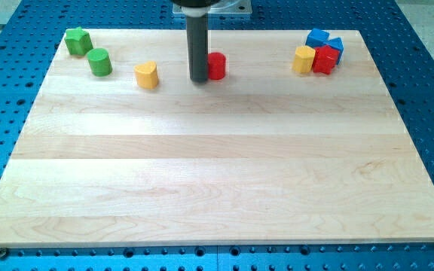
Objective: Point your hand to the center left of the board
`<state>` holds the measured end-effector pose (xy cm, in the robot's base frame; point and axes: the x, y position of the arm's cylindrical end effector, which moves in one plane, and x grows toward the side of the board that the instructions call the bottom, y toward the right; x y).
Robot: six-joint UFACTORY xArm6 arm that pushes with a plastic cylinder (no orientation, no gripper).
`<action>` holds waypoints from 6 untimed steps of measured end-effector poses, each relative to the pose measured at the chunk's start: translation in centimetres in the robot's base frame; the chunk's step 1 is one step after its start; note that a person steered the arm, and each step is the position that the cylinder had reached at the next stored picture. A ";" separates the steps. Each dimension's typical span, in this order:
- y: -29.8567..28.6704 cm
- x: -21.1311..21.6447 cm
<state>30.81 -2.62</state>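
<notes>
Standing near the far edge of the bench [202, 188], a little toward the view's left of its middle, my tip [199, 80] rests on the wood just beside a red block [217, 65], which sits at its right and looks to be touching or nearly touching the rod. There is no gripper on this arm, only the straight dark rod, so nothing is held and nothing can be clasped.

The task's goal is a place, not an object: the middle of the bench's left edge, bare wood well apart from my tip, down and to the view's left. Nothing needs taking hold of; the rod only has to slide there.

A yellow block [148, 75] lies to the left of my tip, with a green cylinder [99, 62] and another green block [77, 41] toward the far left corner. These look small, light and hard, likely to skid easily on smooth wood, so a path angled toward the near side first should avoid nudging them. Near the far right corner cluster a yellow block [303, 59], a red one [325, 59] and blue ones [325, 40].
</notes>
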 end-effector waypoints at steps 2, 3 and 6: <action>12.5 -2.5; 9.7 -0.4; -12.2 12.2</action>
